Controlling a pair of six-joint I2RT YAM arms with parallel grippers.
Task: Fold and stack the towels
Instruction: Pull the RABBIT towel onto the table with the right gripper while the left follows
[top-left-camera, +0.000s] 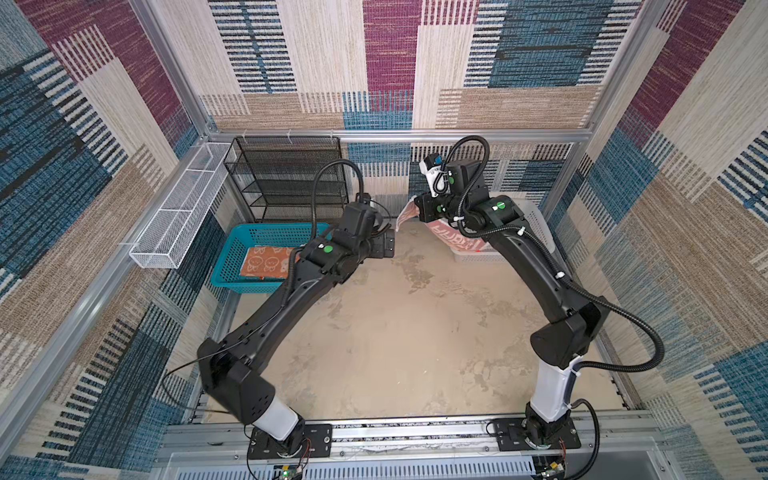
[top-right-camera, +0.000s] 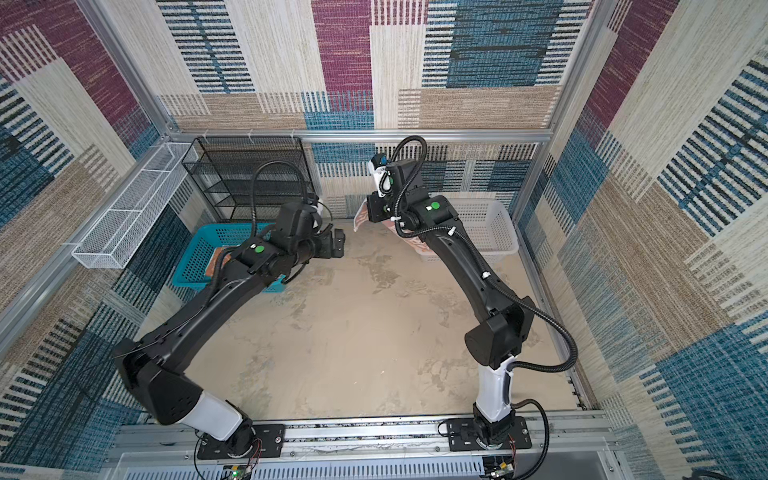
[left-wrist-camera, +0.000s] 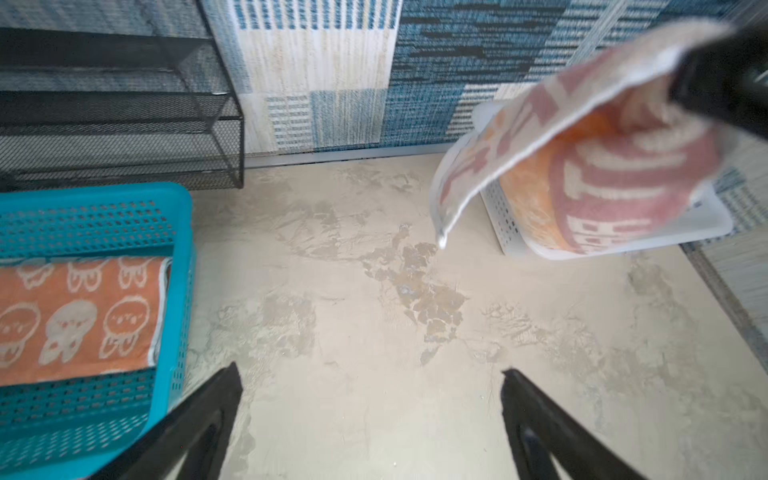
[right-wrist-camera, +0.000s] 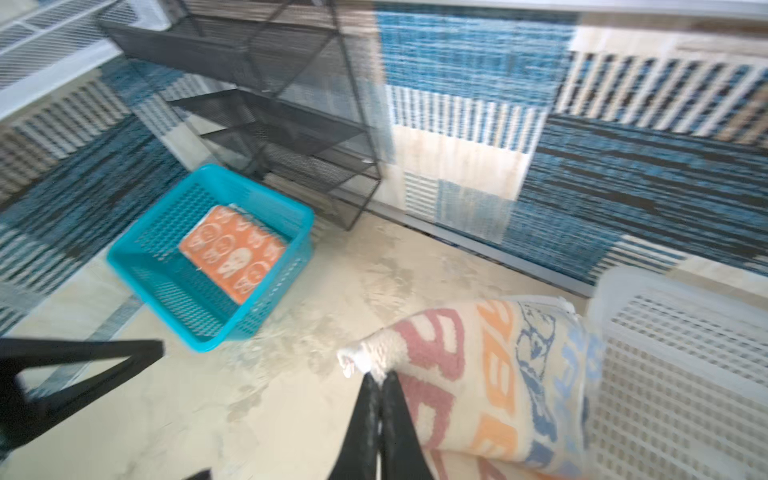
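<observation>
In both top views the whole scene is seen from high above the arm bases (top-left-camera: 286, 440), tilted down toward the back wall (top-left-camera: 374, 62). The counter (top-left-camera: 374, 332) is viewed closely by each wrist camera, aimed forward and down past its jaws. The blue basket (left-wrist-camera: 183, 249), white basket (left-wrist-camera: 505, 224) and lettered towel (left-wrist-camera: 602, 174) are shared by both wrist views.

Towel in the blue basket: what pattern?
Orange towel with white rabbit faces; clearest in the left wrist view.

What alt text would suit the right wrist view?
The right gripper pinches a corner of a whitish terry towel with coloured lettering, beside a white plastic basket. A folded orange rabbit-face towel lies in a teal plastic basket.
</observation>
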